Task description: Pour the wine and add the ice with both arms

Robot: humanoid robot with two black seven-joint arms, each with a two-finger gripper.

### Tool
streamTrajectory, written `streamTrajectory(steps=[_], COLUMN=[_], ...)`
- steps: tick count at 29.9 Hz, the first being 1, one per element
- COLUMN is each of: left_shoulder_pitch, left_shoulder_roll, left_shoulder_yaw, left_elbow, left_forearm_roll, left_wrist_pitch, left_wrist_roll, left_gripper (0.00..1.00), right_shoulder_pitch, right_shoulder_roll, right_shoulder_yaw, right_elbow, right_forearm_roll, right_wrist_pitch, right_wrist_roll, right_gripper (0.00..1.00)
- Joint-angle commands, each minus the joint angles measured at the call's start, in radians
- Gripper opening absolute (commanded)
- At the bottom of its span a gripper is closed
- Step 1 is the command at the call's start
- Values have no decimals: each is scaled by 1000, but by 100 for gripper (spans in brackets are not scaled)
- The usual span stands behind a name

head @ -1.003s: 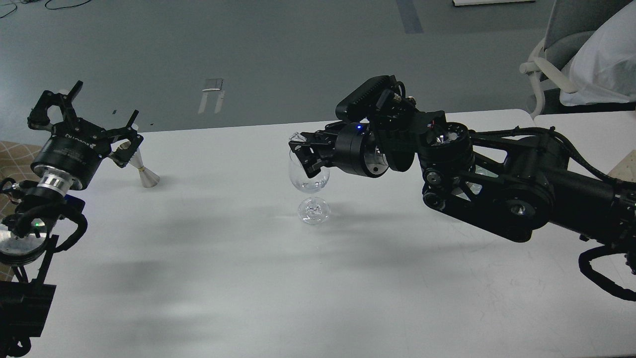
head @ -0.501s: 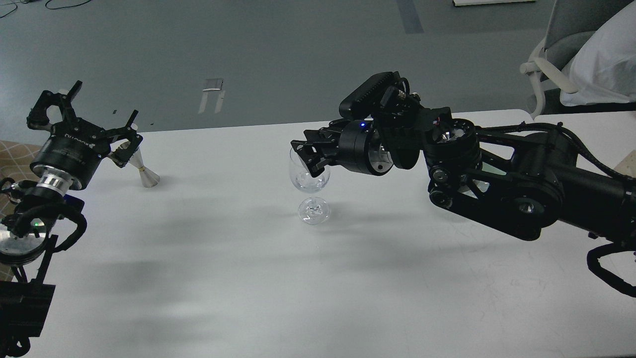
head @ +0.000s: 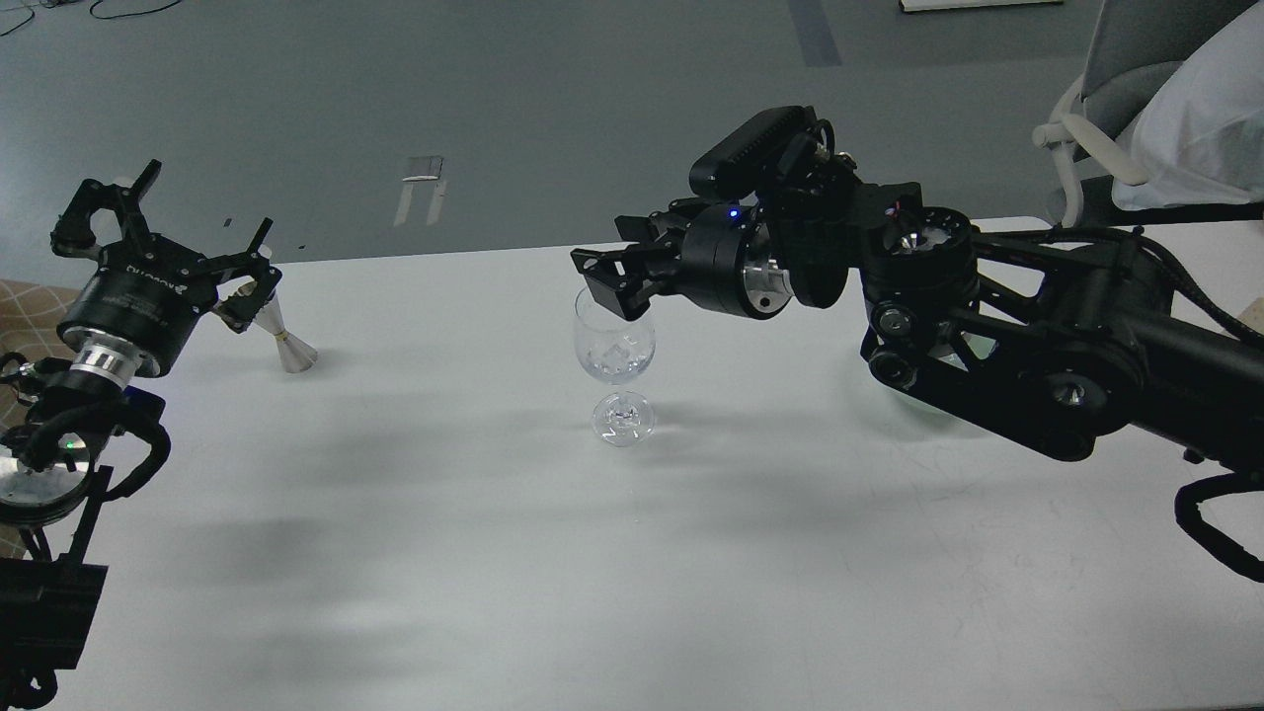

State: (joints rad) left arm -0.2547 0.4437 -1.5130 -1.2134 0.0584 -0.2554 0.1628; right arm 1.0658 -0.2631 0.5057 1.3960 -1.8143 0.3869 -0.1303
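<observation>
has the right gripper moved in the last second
Yes. The right gripper has risen, from down at the wine glass bowl to just above its rim; the glass itself stays put.

Seen from the robot's own head, forward and down onto the white surface. Only this one view given. Both arms enter from the side edges.

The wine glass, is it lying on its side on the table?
No. The wine glass stands upright on its foot on the white table, with the right pincer just above its rim.
</observation>
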Motion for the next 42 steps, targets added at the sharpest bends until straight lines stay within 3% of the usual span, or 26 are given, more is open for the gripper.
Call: streamTrajectory(steps=[1, 10, 14, 22, 25, 32, 37, 42], left_shoulder_pitch=[-3, 0, -1, -12, -20, -21, -23, -28], left_shoulder_roll=[4, 15, 35, 36, 35, 30, 27, 32], left_shoulder_yaw=[2, 5, 5, 17, 17, 22, 20, 19], left_elbow=[0, 0, 2, 5, 8, 8, 9, 40], left_forearm_roll=[0, 1, 0, 1, 1, 3, 3, 3], left_wrist_pitch=[1, 1, 1, -1, 1, 2, 1, -5], left_wrist_roll=[1, 1, 1, 1, 9, 12, 6, 1], left_gripper=[98, 98, 98, 98, 98, 98, 98, 98], right_shoulder_pitch=[-3, -67, -188, -211, -216, -251, -239, -245], right_shoulder_roll=[2, 2, 19, 28, 28, 65, 68, 62], right_shoulder_yaw=[103, 359, 568, 725, 783, 832, 850, 892], right_elbow=[-6, -26, -26, -72, -136, -253, -351, -399], right_forearm_roll=[4, 87, 251, 319, 439, 830, 1079, 1243], right_wrist_pitch=[-2, -34, -144, -253, -279, -483, -480, -413], right_wrist_roll=[0, 4, 9, 9, 9, 12, 15, 17], right_gripper=[100, 100, 100, 100, 100, 100, 100, 100])
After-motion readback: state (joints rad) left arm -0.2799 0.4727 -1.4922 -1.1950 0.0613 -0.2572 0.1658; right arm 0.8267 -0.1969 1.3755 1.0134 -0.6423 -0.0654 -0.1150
